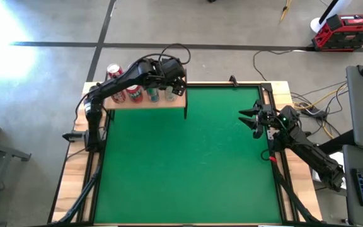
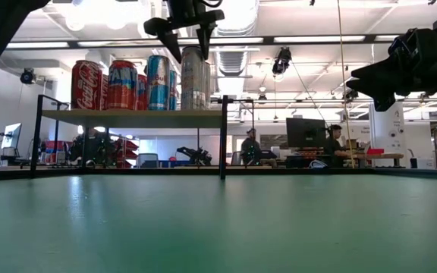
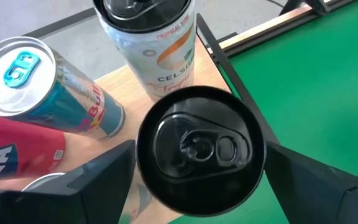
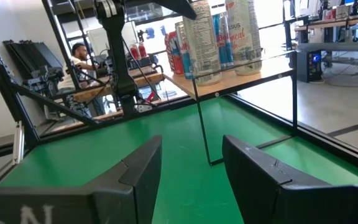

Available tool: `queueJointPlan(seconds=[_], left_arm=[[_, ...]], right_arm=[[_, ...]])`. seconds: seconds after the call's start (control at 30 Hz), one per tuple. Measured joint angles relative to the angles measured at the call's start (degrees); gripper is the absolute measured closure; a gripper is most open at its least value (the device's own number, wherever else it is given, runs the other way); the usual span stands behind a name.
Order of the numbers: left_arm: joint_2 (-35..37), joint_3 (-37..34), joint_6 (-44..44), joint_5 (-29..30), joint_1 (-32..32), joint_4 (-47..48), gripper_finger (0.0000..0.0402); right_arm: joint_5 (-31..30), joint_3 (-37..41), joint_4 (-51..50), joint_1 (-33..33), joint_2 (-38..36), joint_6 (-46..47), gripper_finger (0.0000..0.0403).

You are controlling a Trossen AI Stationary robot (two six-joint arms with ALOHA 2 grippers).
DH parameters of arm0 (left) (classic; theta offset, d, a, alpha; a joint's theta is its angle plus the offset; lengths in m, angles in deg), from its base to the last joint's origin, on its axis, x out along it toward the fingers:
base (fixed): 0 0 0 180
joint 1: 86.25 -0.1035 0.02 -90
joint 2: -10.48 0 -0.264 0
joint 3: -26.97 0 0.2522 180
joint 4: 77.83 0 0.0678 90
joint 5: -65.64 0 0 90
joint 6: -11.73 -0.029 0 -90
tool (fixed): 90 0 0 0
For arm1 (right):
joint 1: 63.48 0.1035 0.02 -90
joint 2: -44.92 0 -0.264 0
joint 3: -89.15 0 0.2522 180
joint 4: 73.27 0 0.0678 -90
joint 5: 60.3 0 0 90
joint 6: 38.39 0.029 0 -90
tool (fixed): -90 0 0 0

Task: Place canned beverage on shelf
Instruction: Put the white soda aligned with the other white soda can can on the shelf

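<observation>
A can with a black top [image 3: 201, 146] stands upright at the right end of the shelf [image 2: 127, 115], a light-wood board on thin black legs at the table's far left. My left gripper [image 3: 201, 155] reaches down over it from above [image 2: 192, 42] and is open around it. Beside the can on the board stand a white Celsius can [image 3: 157, 56], two blue cans and at least three red cans [image 2: 86, 83]. My right gripper [image 1: 243, 116] waits at the table's right edge, its fingers [image 4: 142, 168] a little apart with nothing between them. My left gripper straddles the can just under its top rim [image 3: 143, 155], one finger on each of two opposite sides. The fingers come from above, slanting down. The can is upright, its base at the level of the board. I cannot tell whether it rests there.
A green mat [image 1: 188, 157] covers the table inside a black frame and lies open between the shelf and my right arm. Cables [image 1: 307, 101] trail off the far right corner. People sit at desks in the room beyond [image 2: 332, 144].
</observation>
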State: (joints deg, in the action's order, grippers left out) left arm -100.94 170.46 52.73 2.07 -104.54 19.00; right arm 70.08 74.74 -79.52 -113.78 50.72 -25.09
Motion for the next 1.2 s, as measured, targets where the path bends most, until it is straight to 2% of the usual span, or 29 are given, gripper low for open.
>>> queueJointPlan(seconds=[0.23, 0.57, 0.83, 1.2], left_arm=[[0.0, -0.08, 0.0, -0.02, -0.62, -0.66, 0.0097], [0.0, -0.11, 1.63, -0.04, -0.58, -1.51, 0.0159], [0.0, -0.11, 6.76, 0.07, -0.58, -1.57, 0.0135], [0.0, -0.11, 14.37, 1.67, -0.07, -0.91, 0.0132]], right_arm=[[0.0, 0.01, 0.0, 0.0, 0.0, 0.0, 0.0241], [0.0, 0.01, 0.0, 0.0, 0.0, 0.0, 0.0241], [0.0, 0.0, 0.0, 0.02, 0.0, 0.0, 0.0241], [0.0, 0.01, 0.0, 0.0, 0.0, 0.0, 0.0241]])
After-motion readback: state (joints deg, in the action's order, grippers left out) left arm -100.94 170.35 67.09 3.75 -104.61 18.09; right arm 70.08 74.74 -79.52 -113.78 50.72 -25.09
